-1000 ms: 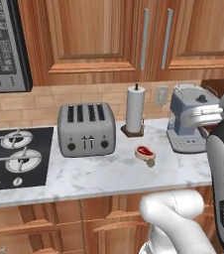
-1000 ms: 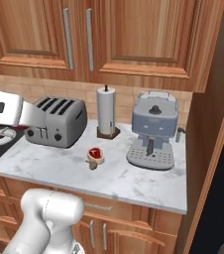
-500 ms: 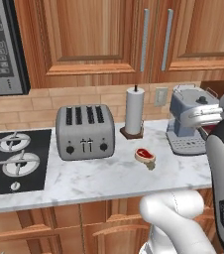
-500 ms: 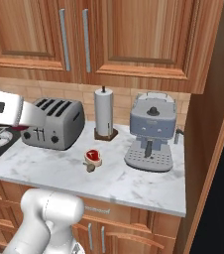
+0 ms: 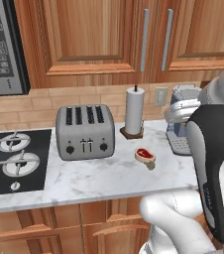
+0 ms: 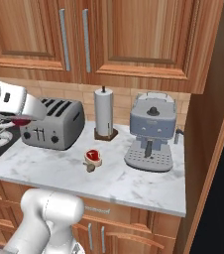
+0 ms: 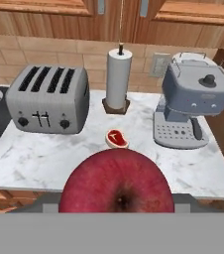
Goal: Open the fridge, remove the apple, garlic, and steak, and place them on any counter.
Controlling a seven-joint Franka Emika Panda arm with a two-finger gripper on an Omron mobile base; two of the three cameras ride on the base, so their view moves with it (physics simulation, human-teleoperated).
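Note:
My gripper (image 6: 19, 120) is shut on the apple (image 7: 116, 183), a glossy red fruit that looms large at the bottom of the hand view and hides the fingertips. It hangs in front of the marble counter (image 5: 99, 178), above its near edge. The steak (image 5: 144, 154), flat and red with a pale rim, lies on the counter in front of the paper towel roll. The tiny tan garlic (image 5: 150, 164) rests right beside it, on the near side. Both also appear in the right base view, steak (image 6: 93, 157) and garlic (image 6: 90, 167). The fridge is only partly in view.
A silver four-slot toaster (image 5: 84, 131) stands left of the steak, the paper towel holder (image 5: 133, 111) behind it, and a grey coffee machine (image 6: 151, 131) to the right. A black stove (image 5: 15, 161) borders the counter's left end. Wooden cabinets hang overhead.
The whole picture has shifted slightly, so the camera moved a little. The apple stays in the gripper, and the steak and garlic lie where they were.

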